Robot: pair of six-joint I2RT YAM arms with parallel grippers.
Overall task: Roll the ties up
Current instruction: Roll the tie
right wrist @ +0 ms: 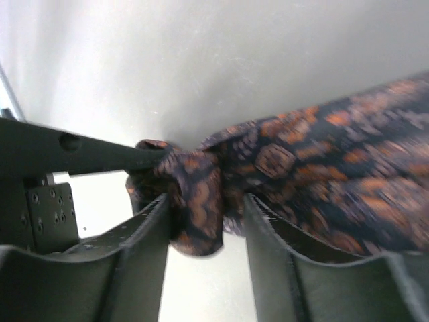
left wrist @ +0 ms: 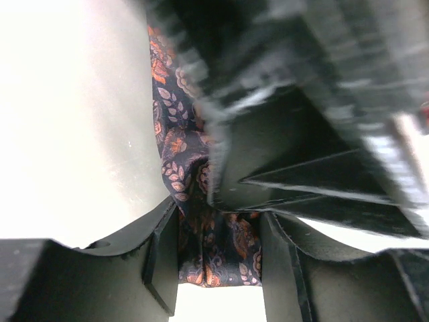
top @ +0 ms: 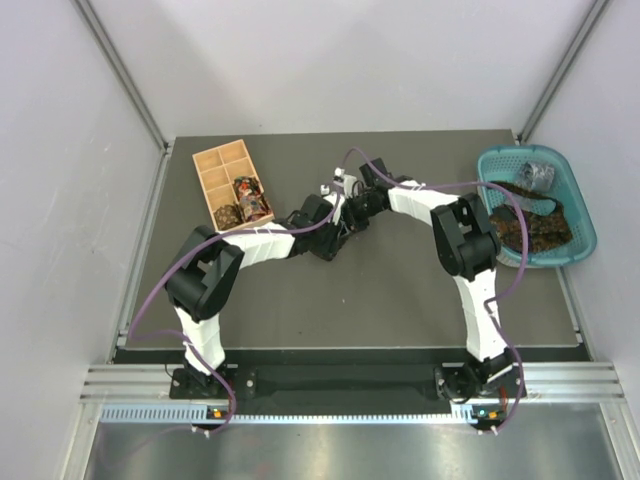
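Note:
A dark navy tie [left wrist: 173, 144] with orange paisley is bunched between both grippers above the table's middle. In the left wrist view its fabric fills the gap from finger to finger, and my left gripper [left wrist: 218, 231] is shut on it. Seen from the right wrist, a fold of the same tie [right wrist: 201, 201] hangs between the fingers of my right gripper [right wrist: 206, 209], against the left finger, with light showing beside the right one. From above, the left gripper [top: 333, 236] and right gripper [top: 356, 212] meet and hide the tie. Rolled ties [top: 246, 198] fill only a few compartments of the wooden box.
The tan compartment box [top: 217, 163] stands at the back left. A teal basket [top: 585, 215] at the right edge holds more ties [top: 530, 228], a grey one [top: 540, 175] on top. Purple cables loop along both arms.

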